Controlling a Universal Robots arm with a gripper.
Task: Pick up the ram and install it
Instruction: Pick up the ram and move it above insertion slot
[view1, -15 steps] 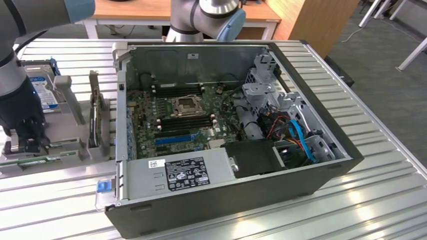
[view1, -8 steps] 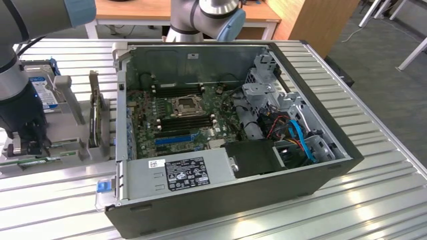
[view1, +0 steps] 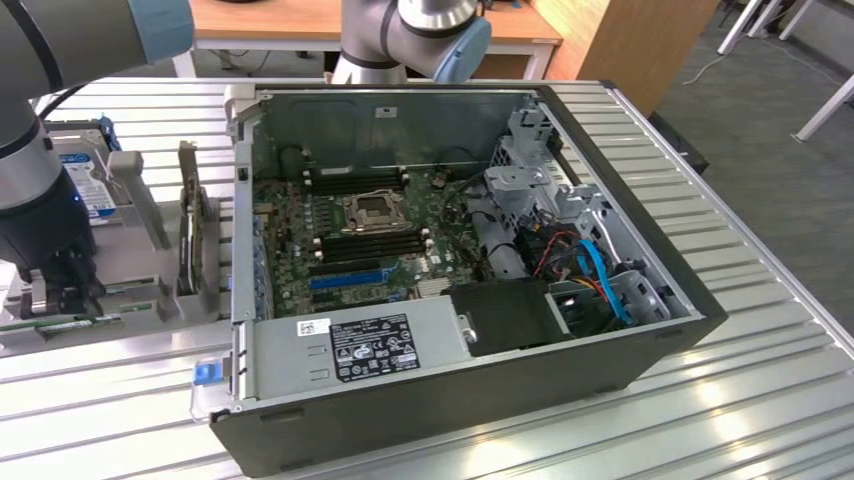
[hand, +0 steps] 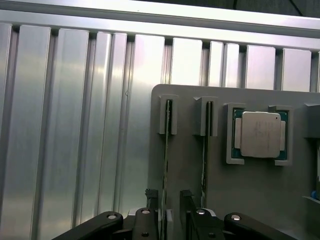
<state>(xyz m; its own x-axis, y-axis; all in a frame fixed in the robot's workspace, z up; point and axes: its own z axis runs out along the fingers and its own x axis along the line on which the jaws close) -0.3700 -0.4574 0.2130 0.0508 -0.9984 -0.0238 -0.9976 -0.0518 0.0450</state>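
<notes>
The ram (hand: 166, 145) stands on edge in the grey holder (hand: 240, 200), in the slot nearest the holder's outer edge, with its thin top edge turned up toward the wrist. Its long axis runs along the holder, from the slot clip straight into the gripper (hand: 168, 196). The fingers are spread apart, one on each face of the stick (no clamping contact is apparent). A second stick (hand: 205, 145) occupies the holder's next slot, with a processor (hand: 260, 134) beyond.

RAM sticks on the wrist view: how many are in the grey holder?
2. Both stand on edge in neighbouring slots of the grey holder: the ram between the fingers of the open end effector, the other stick beside it, nearer the processor. No more seem hidden.
</notes>
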